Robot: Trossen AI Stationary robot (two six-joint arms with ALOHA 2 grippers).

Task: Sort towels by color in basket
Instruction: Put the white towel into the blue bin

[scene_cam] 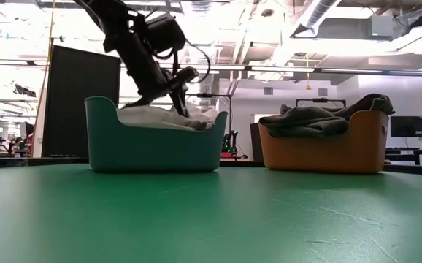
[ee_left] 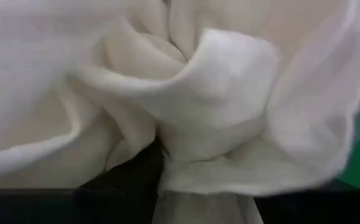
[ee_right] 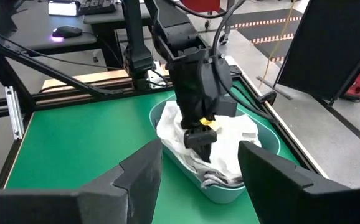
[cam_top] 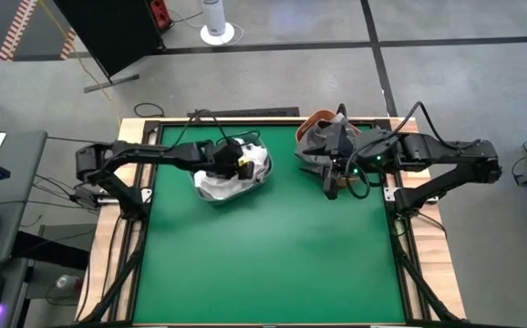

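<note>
A teal basket (scene_cam: 152,146) holds a heap of white towels (cam_top: 218,187). My left gripper (ee_right: 198,140) points down into that heap, part open in white cloth. An orange basket (scene_cam: 328,150) near the table's far right holds dark grey towels (scene_cam: 313,117) that drape over its rim. My right gripper (ee_right: 198,186) is open and empty. It hovers just on the near side of the orange basket (cam_top: 314,118) and faces the teal basket (ee_right: 270,140). No rust-orange or checked towel shows. My left gripper comes from above, pointing down, into the white towels in the teal basket. A gathered fold of white cloth (ee_left: 192,168) bunches right at the fingers, which the cloth itself hides. One layer or several cannot be told. The towel rests on the heap.
The wide green table top (cam_top: 273,264) stretches from both baskets to the near edge. A wooden frame with dark rails (cam_top: 136,210) borders the table. Cables trail along the right arm (cam_top: 428,155). Desks, a keyboard and a mouse stand beyond the table's left side.
</note>
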